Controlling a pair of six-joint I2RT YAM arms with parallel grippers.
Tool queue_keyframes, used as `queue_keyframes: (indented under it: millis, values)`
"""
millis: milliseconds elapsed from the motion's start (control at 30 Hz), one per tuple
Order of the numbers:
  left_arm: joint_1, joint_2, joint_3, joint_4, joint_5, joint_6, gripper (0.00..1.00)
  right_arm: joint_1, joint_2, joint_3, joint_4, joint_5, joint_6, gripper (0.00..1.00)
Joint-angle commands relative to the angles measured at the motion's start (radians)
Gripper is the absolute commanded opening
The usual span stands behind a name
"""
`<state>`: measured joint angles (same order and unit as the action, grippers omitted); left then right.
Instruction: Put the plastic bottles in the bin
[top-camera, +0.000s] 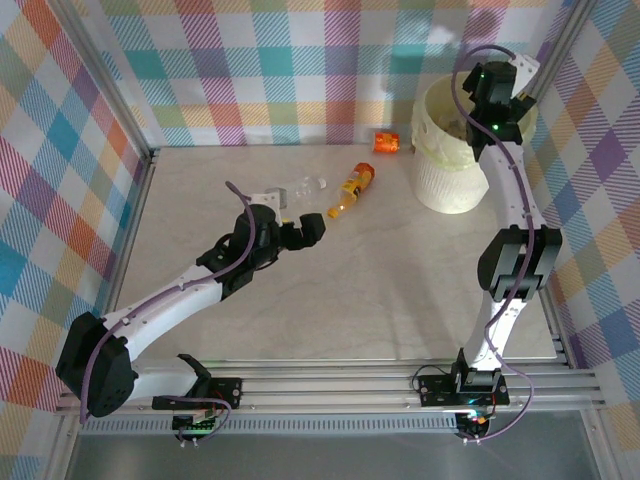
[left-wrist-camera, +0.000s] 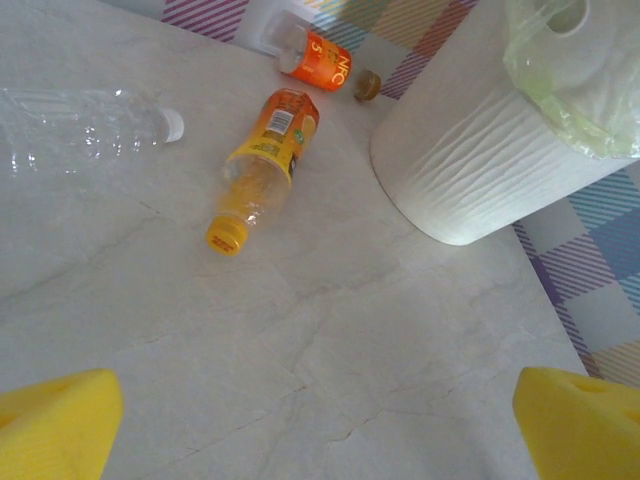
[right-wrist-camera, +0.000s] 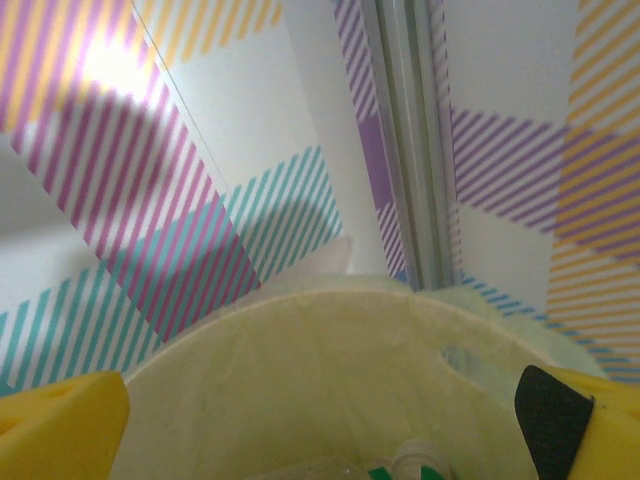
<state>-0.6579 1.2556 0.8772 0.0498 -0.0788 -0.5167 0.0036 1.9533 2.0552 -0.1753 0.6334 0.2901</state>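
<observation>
Left gripper (top-camera: 303, 232): centre-left of top view, above the table (top-camera: 390, 290); jaws spread wide, nothing between the yellow pads (left-wrist-camera: 55, 425).
Right gripper (top-camera: 497, 98): upper right of top view, over the mouth of the bin (top-camera: 445, 180); jaws wide apart, nothing held.
Bin: upright on the table, upper right of top view; white ribbed wall, pale yellow liner (left-wrist-camera: 560, 90) folded over the rim.
Inside bin: 1 white-capped bottle (right-wrist-camera: 412, 462) with green label, bottom edge of right wrist view.
Clear bottle (left-wrist-camera: 80, 130): lying upper left of left wrist view, white cap pointing right.
Yellow-capped bottle (left-wrist-camera: 265, 160): lying just right of clear bottle, apart from bin.
Orange bottle (left-wrist-camera: 322, 60): by the back wall, top centre, left of bin.
Brown item (left-wrist-camera: 367, 85): just beside orange bottle; a bottle cap.
Outside bin: 3 bottles.
</observation>
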Motion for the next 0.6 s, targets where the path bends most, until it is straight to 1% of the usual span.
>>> queue_keyframes:
  millis: [0, 33, 133, 167, 200, 300, 333, 367, 433, 500, 567]
  values:
    - [0.005, -0.011, -0.016, -0.027, -0.050, -0.026, 1.00, -0.003, -0.035, 0.086, -0.078, 0.015, -0.120, 1.00]
    - [0.007, -0.014, -0.018, -0.031, -0.055, -0.030, 1.00, -0.004, -0.021, 0.137, -0.136, -0.020, -0.150, 1.00]
    - [0.014, -0.019, -0.023, -0.035, -0.060, -0.036, 1.00, -0.004, 0.062, 0.355, -0.407, -0.107, -0.180, 1.00]
    - [0.016, -0.019, -0.026, -0.033, -0.062, -0.038, 1.00, -0.004, 0.083, 0.419, -0.478, -0.150, -0.185, 1.00]
    - [0.017, -0.016, -0.029, -0.032, -0.062, -0.041, 1.00, -0.004, 0.092, 0.444, -0.517, -0.195, -0.187, 1.00]
    - [0.025, -0.005, -0.029, -0.030, -0.066, -0.056, 1.00, 0.000, 0.077, 0.453, -0.584, -0.395, -0.179, 1.00]
    - [0.027, -0.002, -0.028, -0.031, -0.067, -0.061, 1.00, 0.003, 0.067, 0.447, -0.595, -0.480, -0.177, 1.00]
    - [0.030, 0.001, -0.027, -0.031, -0.070, -0.069, 1.00, 0.010, 0.055, 0.438, -0.602, -0.570, -0.176, 1.00]
    - [0.032, 0.004, -0.031, -0.031, -0.077, -0.082, 1.00, 0.040, 0.035, 0.415, -0.608, -0.705, -0.188, 1.00]
    - [0.035, 0.001, -0.034, -0.033, -0.087, -0.093, 1.00, 0.078, 0.022, 0.395, -0.613, -0.790, -0.212, 1.00]
    - [0.039, -0.008, -0.039, -0.039, -0.103, -0.108, 1.00, 0.141, 0.013, 0.373, -0.626, -0.821, -0.240, 1.00]
